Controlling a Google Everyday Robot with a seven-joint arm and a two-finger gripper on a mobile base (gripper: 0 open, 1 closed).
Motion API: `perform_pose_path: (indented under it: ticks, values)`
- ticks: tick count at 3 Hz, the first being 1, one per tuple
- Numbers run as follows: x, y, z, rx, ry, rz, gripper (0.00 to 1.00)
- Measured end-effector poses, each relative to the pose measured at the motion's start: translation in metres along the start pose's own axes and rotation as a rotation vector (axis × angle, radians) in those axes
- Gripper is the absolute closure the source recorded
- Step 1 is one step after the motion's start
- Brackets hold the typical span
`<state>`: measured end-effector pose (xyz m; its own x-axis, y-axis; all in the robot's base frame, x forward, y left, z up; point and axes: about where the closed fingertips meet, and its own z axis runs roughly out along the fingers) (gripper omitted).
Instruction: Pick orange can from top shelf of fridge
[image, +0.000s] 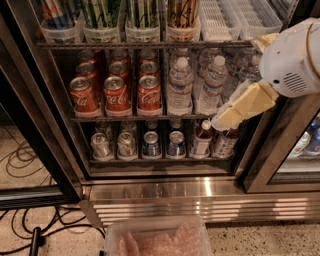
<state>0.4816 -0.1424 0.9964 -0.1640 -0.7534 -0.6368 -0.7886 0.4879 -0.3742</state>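
Bin (183, 35) holds orange can (182, 11); gripper (223, 120) hangs beside water bottles (179, 86).

Orange can (182, 12) on top shelf (150, 45); jaws lower R.

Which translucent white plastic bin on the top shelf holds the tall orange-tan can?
Fourth bin from left, right of the green-striped cans; the cream gripper sits lower right, by the water bottles.
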Motion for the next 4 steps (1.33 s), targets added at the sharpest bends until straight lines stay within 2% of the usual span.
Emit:
perform_pose_path:
  ticks: [1,2,3,4]
  values:
    - [-0.020,0.005,0.009,0.060,-0.083,-0.003,0.00]
    - [-0.050,0.001,0.019,0.143,-0.185,0.016,0.00]
    - [-0.074,-0.012,0.023,0.244,-0.269,0.064,0.00]
    - [-0.083,-0.024,0.017,0.357,-0.314,0.150,0.00]
